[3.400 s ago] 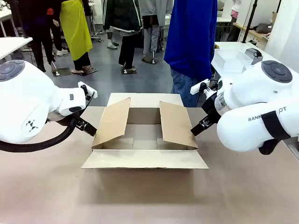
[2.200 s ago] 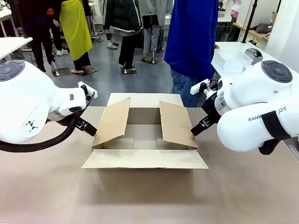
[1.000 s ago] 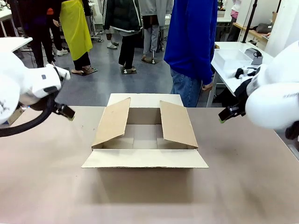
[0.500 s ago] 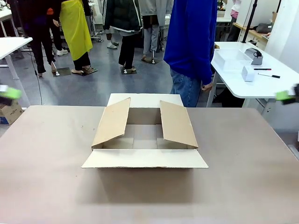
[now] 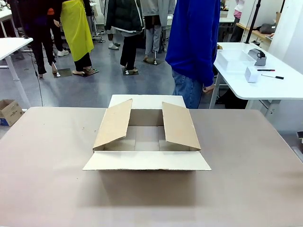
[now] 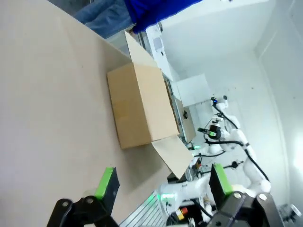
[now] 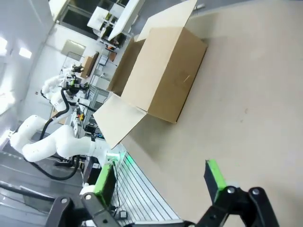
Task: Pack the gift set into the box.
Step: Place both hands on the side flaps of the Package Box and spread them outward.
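Observation:
The box (image 5: 147,137), a brown carton, stands mid-table with its four flaps open and its inside bare. Parts of the gift set lie on a white side table at the far right: a pale tray (image 5: 234,60), a small white box (image 5: 251,74) and a pen (image 5: 272,76). In the left wrist view my left gripper (image 6: 164,179) is open and holds nothing, well away from the box (image 6: 142,106). The right wrist view has my right gripper (image 7: 160,179) open too, with the box (image 7: 163,80) far beyond its fingers.
A person in a blue top (image 5: 194,42) stands at the table's far edge behind the box. A small cardboard box (image 5: 8,111) sits on the floor at the far left. Bare table surface (image 5: 47,179) surrounds the carton.
Both arms have pulled away from the box's side flaps and left the front view, the left one to the left, the right one to the right. The box has stayed put.

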